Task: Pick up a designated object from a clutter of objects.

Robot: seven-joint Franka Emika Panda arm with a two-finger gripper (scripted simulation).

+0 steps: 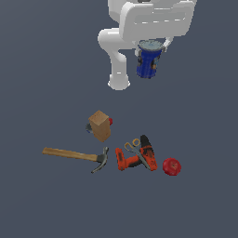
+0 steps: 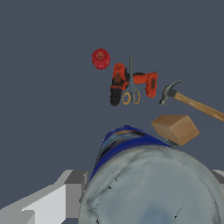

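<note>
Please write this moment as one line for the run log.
phase: lifted | gripper: shut on can | can: raised above floor, upright | left on floor: hammer, block, drill, scissors, red fruit

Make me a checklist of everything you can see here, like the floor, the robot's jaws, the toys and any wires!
Surface: plain dark grey-blue floor, no marks seen.
Job's thing: blue can with silvery lid, held up off the floor, apart from the pile.
Clutter: tan wooden block with something small and red behind it; hammer; orange-and-black drill with scissors lying across it; red fruit alone at the exterior view's right.
Grippers: gripper, jaws closed on the can.
Cables: nothing seen.
Surroundings: white robot arm; nothing else seen.
</note>
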